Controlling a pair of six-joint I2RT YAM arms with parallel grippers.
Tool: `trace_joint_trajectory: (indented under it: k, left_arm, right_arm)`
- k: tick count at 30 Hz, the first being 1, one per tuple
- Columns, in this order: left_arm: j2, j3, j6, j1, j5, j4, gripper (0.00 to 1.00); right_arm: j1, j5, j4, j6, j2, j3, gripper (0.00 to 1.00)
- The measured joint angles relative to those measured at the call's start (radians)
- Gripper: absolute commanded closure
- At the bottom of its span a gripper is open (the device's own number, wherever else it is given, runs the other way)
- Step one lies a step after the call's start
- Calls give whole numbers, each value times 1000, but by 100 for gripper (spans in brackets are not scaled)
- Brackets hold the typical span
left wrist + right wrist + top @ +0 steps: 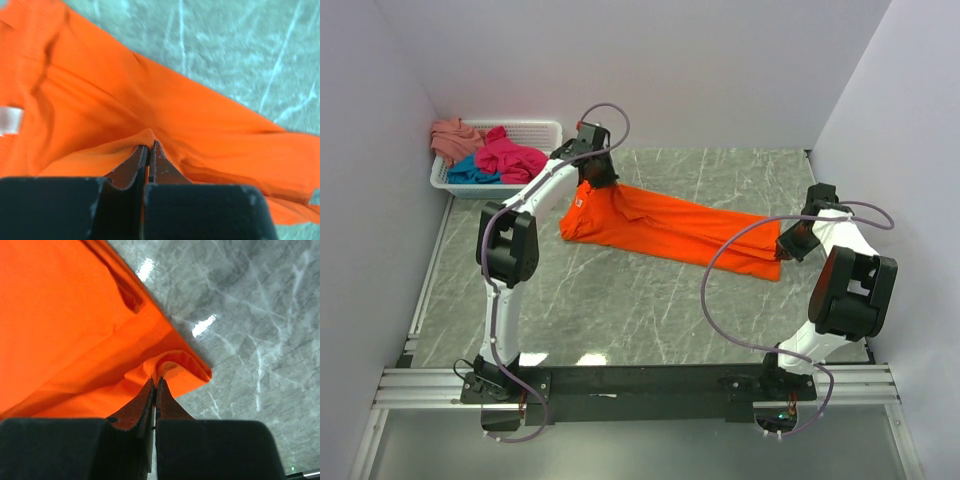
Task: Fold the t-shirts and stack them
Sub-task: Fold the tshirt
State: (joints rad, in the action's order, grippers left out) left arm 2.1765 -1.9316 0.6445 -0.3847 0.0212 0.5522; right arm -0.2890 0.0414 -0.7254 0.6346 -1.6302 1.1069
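Observation:
The bright orange t-shirt (665, 228) lies stretched in a long band across the grey marble table, from back left to right. My left gripper (596, 178) is shut on its cloth at the collar end; the left wrist view has the orange t-shirt (165, 115) bunched into a ridge at that gripper's (149, 146) tips, with a white label (10, 120) at the left. My right gripper (788, 247) is shut on the hem corner at the other end; in the right wrist view the orange t-shirt (75, 325) curls over that gripper's (156, 382) tips. The magenta-pink (510, 157), teal-blue (470, 174) and salmon-pink (455, 136) t-shirts lie heaped in the basket.
The white lattice basket (535, 130) stands at the back left corner against the wall. White walls close the table on the left, back and right. Bare marble (650, 310) lies between the shirt and the arm bases.

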Motion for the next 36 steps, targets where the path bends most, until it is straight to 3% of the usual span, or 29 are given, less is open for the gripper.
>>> trace_joint_trajectory:
  k: [9,13,17,19,20,22,23,24,25,26,28,29,36]
  left_arm:
    - [62,-48,-66,38,40,-58,99]
    - [122,-82,-121,34,98,-88,89]
    - [198,-161,-181,32,145,-103,84]
    - [233,-202,-204,31,166,-114,76]
    - [248,-221,-212,29,169,-114,70]
    - [275,-264,-229,28,170,-110,36]
    - [285,-285,-240,27,169,-108,11]
    - [288,-296,-248,27,168,-106,1]
    - [287,-298,-246,26,166,-106,0]
    - [283,-297,-244,24,163,-105,1]
    - [262,-272,-244,22,148,-107,1]
    - [238,-240,-243,21,141,-101,1]
    - [-50,109,-175,21,136,-145,1]
  right_arm:
    - [-5,5,20,-17,-54,12,96]
    - [-5,5,32,-23,-71,24,92]
    - [-5,-3,35,-30,-82,63,86]
    - [-5,-6,42,-35,-84,78,81]
    - [-5,-7,44,-37,-85,82,67]
    - [-5,-16,45,-45,-85,92,57]
    - [-5,-20,44,-50,-85,97,50]
    - [-5,-26,43,-55,-85,103,48]
    - [-6,-31,42,-60,-85,110,46]
    - [-6,-35,42,-64,-85,117,36]
    - [-5,-39,43,-74,-85,129,34]
    - [-3,-40,45,-79,-85,135,21]
    - [117,-47,59,-108,-100,203,19]
